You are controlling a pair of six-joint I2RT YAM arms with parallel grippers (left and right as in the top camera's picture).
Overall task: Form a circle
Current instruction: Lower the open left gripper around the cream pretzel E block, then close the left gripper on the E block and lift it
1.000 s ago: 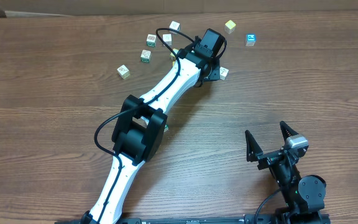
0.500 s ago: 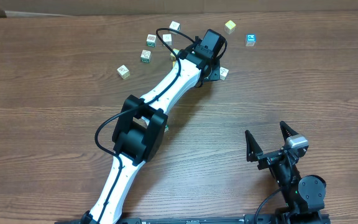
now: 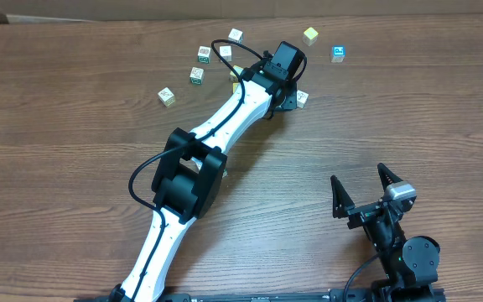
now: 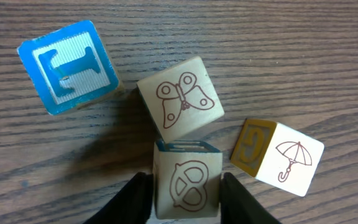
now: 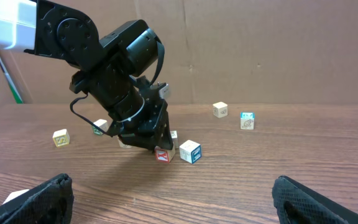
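Cubes are your whole concern here: the circle (image 3: 204, 54), a small cluster of whitish printed cubes with two green-faced among them, lies at the far side of the brown wood-grain desk (image 3: 74, 168), just left of the head of your white-and-black left arm (image 3: 229, 113). From above it reads as a loose arc rather than a closed ring, so I judge the task unfinished. Your left jaws stand on either flank of a pale cube with a pretzel drawn on its face (image 4: 185, 177) and, as far as the wrist view shows, press against both sides. Whether that cube rests on the desk or hangs just clear of it, I cannot tell. Close ahead of it is a pale cube with a butterfly (image 4: 180, 102); a blue cube with a raised letter (image 4: 67, 65) lies apart at the upper left of that view, and a white cube with an umbrella and a mustard side (image 4: 278, 155) lies near on the right, not touching. Your right jaws are wide apart, holding nothing, at the near right of the desk, well apart from every cube. These cubes look light, stiff and smooth-faced, so expect them to slide or twist at a slight nudge. Take hold on two opposite flat faces, square on and low, never across corners, and mind the neighbours.
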